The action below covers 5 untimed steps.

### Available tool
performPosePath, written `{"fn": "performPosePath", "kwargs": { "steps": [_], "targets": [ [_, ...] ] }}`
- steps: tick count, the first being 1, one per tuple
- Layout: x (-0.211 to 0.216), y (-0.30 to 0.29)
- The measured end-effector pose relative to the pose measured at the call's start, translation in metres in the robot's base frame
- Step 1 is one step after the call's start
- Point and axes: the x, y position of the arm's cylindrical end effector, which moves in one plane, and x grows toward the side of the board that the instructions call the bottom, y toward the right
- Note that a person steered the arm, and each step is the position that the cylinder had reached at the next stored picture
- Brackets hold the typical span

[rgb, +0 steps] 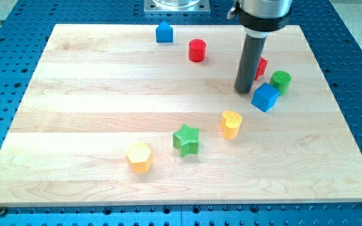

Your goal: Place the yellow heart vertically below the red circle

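The yellow heart (231, 123) lies right of the board's middle, toward the view's bottom. The red circle (197, 49) is a short red cylinder near the view's top, up and to the left of the heart. My tip (243, 90) rests on the board above and slightly right of the yellow heart, a clear gap away, and well to the right of and below the red circle. It touches neither.
A blue cube (265, 96) lies just right of my tip. A red block (261, 66) is partly hidden behind the rod. A green cylinder (281, 81), a green star (186, 139), a yellow hexagon (139, 156) and a blue house-shaped block (164, 31) also lie on the wooden board (74, 125).
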Motion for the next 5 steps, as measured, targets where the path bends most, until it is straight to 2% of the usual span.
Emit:
{"fn": "performPosePath", "kwargs": {
  "steps": [2, 3, 4, 5],
  "targets": [
    [0.036, 0.004],
    [0.045, -0.021],
    [0.133, -0.026],
    [0.158, 0.003]
  ]
}}
